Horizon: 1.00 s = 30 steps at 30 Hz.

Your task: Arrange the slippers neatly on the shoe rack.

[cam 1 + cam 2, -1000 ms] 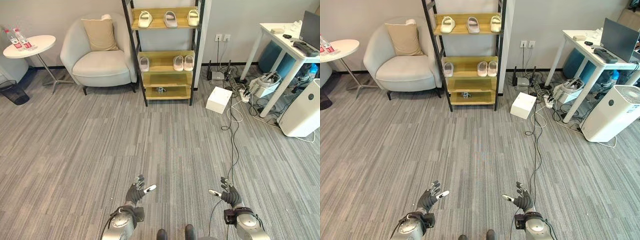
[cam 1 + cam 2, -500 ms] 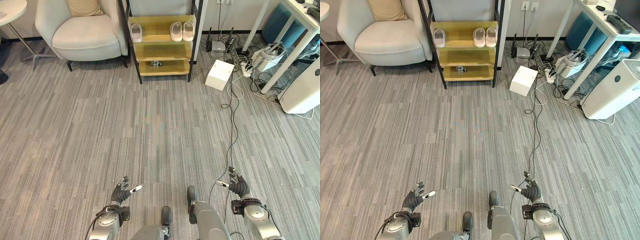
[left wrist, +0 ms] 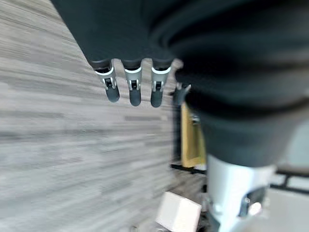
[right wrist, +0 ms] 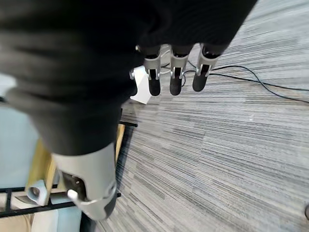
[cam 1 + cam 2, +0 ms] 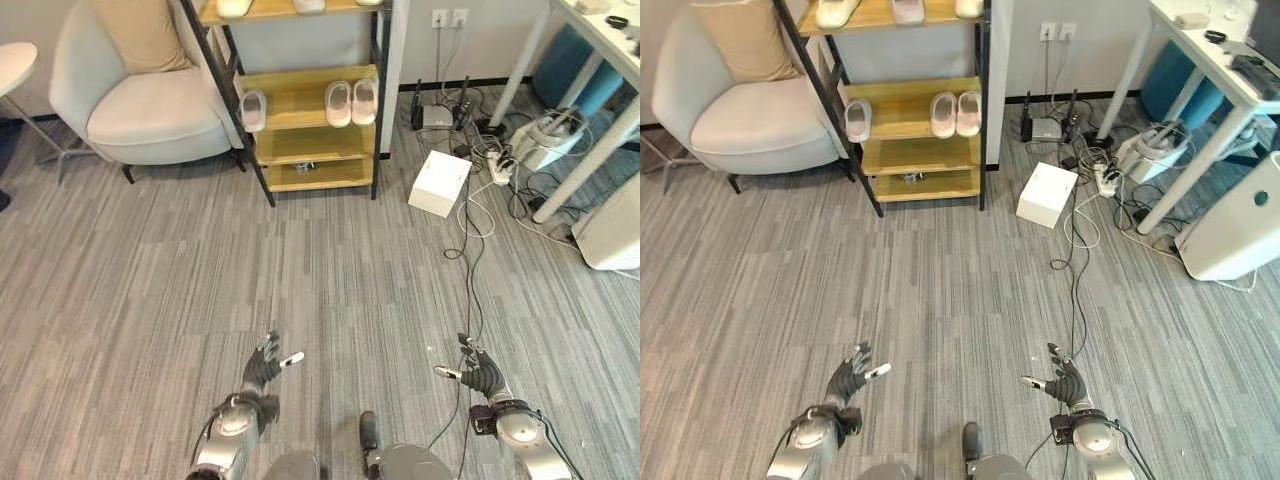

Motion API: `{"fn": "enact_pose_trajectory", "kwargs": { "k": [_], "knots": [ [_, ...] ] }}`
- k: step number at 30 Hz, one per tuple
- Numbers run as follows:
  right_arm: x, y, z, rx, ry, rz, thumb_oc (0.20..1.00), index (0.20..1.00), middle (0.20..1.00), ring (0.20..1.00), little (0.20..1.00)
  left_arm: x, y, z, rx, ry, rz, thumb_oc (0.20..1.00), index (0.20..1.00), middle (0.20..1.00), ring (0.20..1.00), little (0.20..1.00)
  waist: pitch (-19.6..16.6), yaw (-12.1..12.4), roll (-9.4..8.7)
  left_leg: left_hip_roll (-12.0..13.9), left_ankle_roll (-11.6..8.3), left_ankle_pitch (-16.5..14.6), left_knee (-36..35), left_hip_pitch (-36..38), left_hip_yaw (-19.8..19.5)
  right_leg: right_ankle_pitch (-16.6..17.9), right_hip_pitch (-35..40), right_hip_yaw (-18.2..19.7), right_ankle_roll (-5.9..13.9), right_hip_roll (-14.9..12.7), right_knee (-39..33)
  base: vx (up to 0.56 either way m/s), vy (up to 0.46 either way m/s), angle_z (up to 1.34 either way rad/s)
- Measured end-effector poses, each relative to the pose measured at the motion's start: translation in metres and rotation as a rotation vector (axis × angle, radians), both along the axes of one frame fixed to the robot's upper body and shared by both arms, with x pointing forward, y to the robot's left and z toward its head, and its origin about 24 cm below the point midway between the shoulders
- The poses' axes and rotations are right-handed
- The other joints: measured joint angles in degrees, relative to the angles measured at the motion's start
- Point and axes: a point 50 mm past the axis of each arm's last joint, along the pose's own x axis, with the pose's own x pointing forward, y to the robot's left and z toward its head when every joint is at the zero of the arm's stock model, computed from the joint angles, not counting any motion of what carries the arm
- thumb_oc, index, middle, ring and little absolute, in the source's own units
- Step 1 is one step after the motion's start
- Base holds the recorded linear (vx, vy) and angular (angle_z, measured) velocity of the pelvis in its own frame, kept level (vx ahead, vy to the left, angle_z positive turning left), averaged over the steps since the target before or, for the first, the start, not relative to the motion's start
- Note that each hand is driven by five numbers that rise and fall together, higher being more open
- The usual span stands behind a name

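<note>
Far left there's a light armchair (image 5: 150, 115) with a tan cushion (image 5: 140, 35), right beside the shoe rack (image 5: 300, 100). The rack's middle shelf has 3 pale slippers: a single slipper (image 5: 253, 110) on its left side, then a pair of slippers (image 5: 351, 101) touching each other towards the right. More slippers sit on the top shelf (image 5: 895, 12), cut off by the frame edge. Some small dark thing lies on the bottom shelf, can't tell what. Near the robot, the left hand (image 5: 265, 366) hangs low over the grey floor (image 5: 330, 270), fingers spread loose, holding nothing. The right hand (image 5: 482, 375) is the same, relaxed and empty. Right of the rack: a white box (image 5: 440, 183), then a white desk (image 5: 1225, 85).
</note>
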Motion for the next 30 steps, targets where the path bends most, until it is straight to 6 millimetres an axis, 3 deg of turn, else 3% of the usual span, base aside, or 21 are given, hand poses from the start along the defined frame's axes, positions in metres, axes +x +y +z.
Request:
{"fn": "enact_pose_trajectory", "kwargs": {
  "k": [2, 3, 4, 5, 6, 7, 9, 10, 11, 12, 14, 15, 16, 18, 19, 21, 23, 24, 27, 28, 30],
  "knots": [
    [0.004, 0.010, 0.001, 0.030, -0.014, 0.014, 1.000, 1.000, 1.000, 1.000, 1.000, 0.000, 0.010, 0.002, 0.032, 0.000, 0.000, 1.000, 1.000, 1.000, 1.000, 1.000, 1.42, 0.05, -3.87, -3.84, 2.99, -2.99, -30.09, -3.65, 1.32, -2.92, 5.29, -0.66, 1.00, -2.53, -1.67, 0.42, -0.113, 0.21],
    [0.007, 0.012, 0.001, 0.027, -0.012, 0.032, 1.000, 1.000, 1.000, 1.000, 1.000, -0.003, 0.009, -0.001, 0.028, 0.010, 0.000, 1.000, 1.000, 1.000, 1.000, 1.000, 2.01, -0.49, -4.83, -7.04, 4.62, 1.07, -53.64, -2.83, 1.17, -4.42, 9.07, -1.19, 3.76, -3.58, -3.36, 0.39, -0.032, 0.32],
    [0.004, 0.012, -0.003, 0.029, 0.006, 0.027, 1.000, 1.000, 1.000, 1.000, 1.000, -0.014, 0.009, -0.007, 0.026, 0.043, 0.008, 1.000, 1.000, 1.000, 1.000, 1.000, 1.90, -0.84, -4.26, -9.69, 8.25, 5.74, -65.68, -1.26, 1.39, -6.05, 13.06, -1.10, 6.48, -3.18, -3.39, 0.75, 0.085, -0.14],
    [0.002, 0.015, -0.007, 0.019, 0.025, 0.045, 1.000, 1.000, 1.000, 1.000, 1.000, -0.029, 0.016, -0.014, 0.039, 0.086, 0.028, 1.000, 1.000, 1.000, 1.000, 1.000, -0.34, -0.13, -3.53, -10.96, 8.83, 5.53, -70.33, -1.50, 0.75, -8.44, 17.81, 0.49, 9.98, -2.04, -4.34, 0.67, 0.097, -0.45],
    [0.003, 0.017, -0.007, 0.016, 0.028, 0.054, 1.000, 1.000, 1.000, 1.000, 1.000, -0.033, 0.018, -0.016, 0.047, 0.096, 0.036, 1.000, 1.000, 1.000, 1.000, 1.000, -0.86, 0.04, -3.43, -11.29, 8.66, 3.45, -71.48, -1.41, -0.25, -10.06, 19.21, 1.36, 10.71, -1.55, -4.31, 0.78, 0.227, -0.46],
    [0.003, 0.020, -0.008, 0.028, 0.031, 0.048, 1.000, 1.000, 1.000, 1.000, 1.000, -0.032, 0.022, -0.016, 0.058, 0.104, 0.048, 1.000, 1.000, 1.000, 1.000, 1.000, -1.46, -0.49, -4.42, -13.11, 9.23, 7.86, -67.39, -1.70, -1.38, -12.36, 20.27, 2.24, 9.13, -1.95, -1.55, 0.34, 0.120, -0.04],
    [0.004, 0.020, -0.008, 0.028, 0.031, 0.051, 1.000, 1.000, 1.000, 1.000, 1.000, -0.026, 0.018, -0.014, 0.053, 0.091, 0.035, 1.000, 1.000, 1.000, 1.000, 1.000, -1.39, -0.85, -4.47, -13.33, 11.33, 9.51, -66.57, 0.16, -1.66, -11.80, 17.95, 3.41, 9.87, -2.46, 7.59, 0.48, 0.151, -0.02],
    [0.000, 0.021, -0.010, 0.030, 0.047, 0.054, 1.000, 1.000, 1.000, 1.000, 1.000, -0.024, 0.016, -0.012, 0.048, 0.081, 0.028, 1.000, 1.000, 1.000, 1.000, 1.000, -1.62, -0.49, -3.87, -12.29, 14.89, 13.33, -67.76, 4.08, -2.32, -17.26, 16.76, 3.91, 10.81, -2.94, 12.52, 0.72, 0.203, -0.72],
    [0.001, 0.025, -0.010, 0.045, 0.040, 0.062, 1.000, 1.000, 1.000, 1.000, 1.000, -0.029, 0.020, -0.014, 0.056, 0.092, 0.035, 1.000, 1.000, 1.000, 1.000, 1.000, -2.89, -0.04, -3.84, -12.14, 14.10, 14.10, -65.05, 6.33, -1.32, -18.86, 14.47, 4.60, 12.01, -4.82, 13.86, 0.56, 0.156, -0.79],
    [0.001, 0.026, -0.010, 0.047, 0.042, 0.065, 1.000, 1.000, 1.000, 1.000, 1.000, -0.030, 0.021, -0.015, 0.059, 0.095, 0.033, 1.000, 1.000, 1.000, 1.000, 1.000, -4.40, -0.03, -3.74, -12.36, 12.44, 15.12, -64.58, 6.54, -1.16, -18.56, 11.73, 4.53, 11.26, -5.30, 15.13, 0.37, 0.105, -0.48],
    [-0.009, 0.030, -0.017, 0.057, 0.080, 0.079, 1.000, 1.000, 1.000, 1.000, 1.000, -0.013, 0.019, -0.006, 0.064, 0.050, 0.017, 1.000, 1.000, 1.000, 1.000, 1.000, -5.74, -1.15, -6.85, -13.42, 8.62, 10.32, -61.25, 7.38, 1.81, -14.67, 7.43, 1.56, 9.67, -8.29, 22.50, 0.25, 0.105, 0.27],
    [-0.009, 0.031, -0.016, 0.057, 0.080, 0.090, 1.000, 1.000, 1.000, 1.000, 1.000, -0.011, 0.019, -0.005, 0.065, 0.040, 0.014, 1.000, 1.000, 1.000, 1.000, 1.000, -5.46, -0.28, -6.48, -11.89, 9.88, 10.50, -60.93, 8.64, 1.32, -14.45, 4.91, 2.07, 11.80, -8.01, 29.53, 0.21, 0.092, 0.00],
    [-0.007, 0.036, -0.017, 0.068, 0.081, 0.094, 1.000, 1.000, 1.000, 1.000, 1.000, -0.011, 0.022, -0.005, 0.074, 0.045, 0.014, 1.000, 1.000, 1.000, 1.000, 1.000, -5.45, 0.53, -7.00, -12.73, 12.43, 10.72, -62.07, 10.53, 1.29, -14.30, 1.32, 1.19, 14.26, -9.35, 38.24, 0.14, 0.041, -0.24],
    [-0.006, 0.040, -0.017, 0.083, 0.076, 0.095, 1.000, 1.000, 1.000, 1.000, 1.000, -0.008, 0.020, -0.004, 0.079, 0.040, 0.000, 1.000, 1.000, 1.000, 1.000, 1.000, -4.68, -0.21, -6.20, -13.31, 14.31, 10.30, -64.80, 15.91, -1.16, -14.82, -4.52, 0.71, 15.71, -10.67, 48.32, 0.22, 0.031, 0.20],
    [-0.003, 0.040, -0.016, 0.085, 0.067, 0.091, 1.000, 1.000, 1.000, 1.000, 1.000, -0.005, 0.018, -0.002, 0.077, 0.033, -0.010, 1.000, 1.000, 1.000, 1.000, 1.000, -4.02, -0.27, -5.18, -13.33, 14.54, 10.14, -65.89, 18.23, -1.95, -15.36, -8.48, 0.47, 14.77, -12.05, 52.17, 0.19, -0.047, 0.37],
    [0.000, 0.038, -0.014, 0.078, 0.061, 0.093, 1.000, 1.000, 1.000, 1.000, 1.000, 0.000, 0.011, 0.001, 0.073, 0.015, -0.037, 1.000, 1.000, 1.000, 1.000, 1.000, -2.66, -0.26, -2.90, -12.24, 14.54, 10.12, -67.32, 20.97, -2.78, -17.45, -12.52, -1.15, 13.17, -13.73, 48.94, 0.10, -0.071, 0.28],
    [0.003, 0.039, -0.012, 0.075, 0.053, 0.107, 1.000, 1.000, 1.000, 1.000, 1.000, 0.000, 0.009, 0.002, 0.067, 0.006, -0.048, 1.000, 1.000, 1.000, 1.000, 1.000, -1.27, -0.02, 0.11, -9.55, 13.82, 9.73, -67.74, 23.40, -3.30, -16.68, -14.93, -3.47, 12.99, -13.59, 32.82, 0.07, -0.122, 0.21],
    [0.006, 0.040, -0.011, 0.076, 0.046, 0.112, 1.000, 1.000, 1.000, 1.000, 1.000, -0.001, 0.010, 0.002, 0.070, 0.010, -0.049, 1.000, 1.000, 1.000, 1.000, 1.000, -1.05, 0.32, 0.42, -8.99, 13.14, 9.26, -67.92, 24.44, -3.18, -15.74, -15.86, -3.46, 12.98, -13.20, 28.80, 0.11, -0.246, 0.11],
    [0.007, 0.042, -0.011, 0.074, 0.049, 0.131, 1.000, 1.000, 1.000, 1.000, 1.000, -0.001, 0.015, 0.003, 0.088, 0.006, -0.053, 1.000, 1.000, 1.000, 1.000, 1.000, -0.99, 1.26, 0.19, -6.74, 10.12, 7.32, -68.16, 27.57, -1.28, -6.15, -16.51, -3.30, 11.36, -9.13, 10.59, 0.09, -0.180, 0.13],
    [0.007, 0.042, -0.011, 0.073, 0.047, 0.130, 1.000, 1.000, 1.000, 1.000, 1.000, -0.001, 0.016, 0.004, 0.105, 0.002, -0.064, 1.000, 1.000, 1.000, 1.000, 1.000, -1.03, 1.13, -0.20, -6.79, 10.04, 7.27, -68.16, 27.79, -1.12, -3.65, -16.80, -3.53, 10.56, -8.74, 8.86, 0.14, -0.204, 0.41],
    [-0.004, 0.038, -0.017, 0.073, 0.080, 0.114, 1.000, 1.000, 1.000, 1.000, 1.000, -0.006, 0.014, 0.006, 0.101, -0.011, -0.080, 1.000, 1.000, 1.000, 1.000, 1.000, -2.46, 0.76, -2.47, -7.80, 6.64, 4.96, -68.41, 30.89, -0.30, 2.70, -15.25, -3.10, 7.12, -7.62, 7.99, 0.20, -0.258, 0.68]
  ]
}}
